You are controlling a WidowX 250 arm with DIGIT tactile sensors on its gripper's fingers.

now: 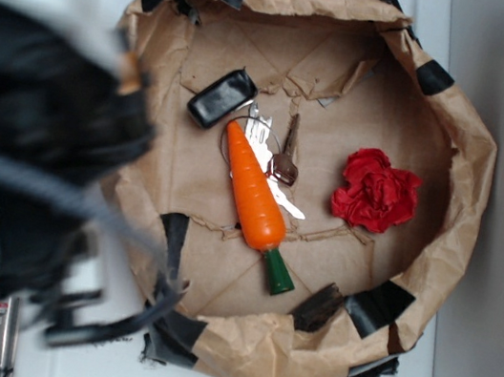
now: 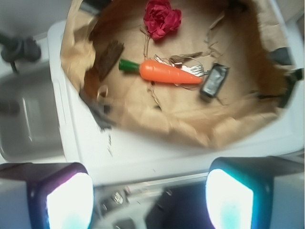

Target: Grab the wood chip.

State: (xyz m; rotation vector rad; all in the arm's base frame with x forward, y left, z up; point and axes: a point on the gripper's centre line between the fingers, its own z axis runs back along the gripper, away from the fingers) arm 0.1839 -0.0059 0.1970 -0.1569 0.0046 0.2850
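The wood chip (image 1: pixel 318 307) lies against the paper bin's (image 1: pixel 470 186) inner wall, just beyond the carrot's (image 1: pixel 254 189) green end. It looks light, stiff and rough, so pinching across its narrow width should hold. The gripper (image 2: pixel 143 195) hangs outside the bin, jaws spread wide and empty.

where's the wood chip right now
In the exterior view the wood chip lies against the paper bin's lower wall, between the carrot's green end and a black tape patch.

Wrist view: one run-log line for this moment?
phase: approach | gripper: open, outside paper bin | target: dark brown rough wood chip, against bin wall | nearest: orange toy carrot
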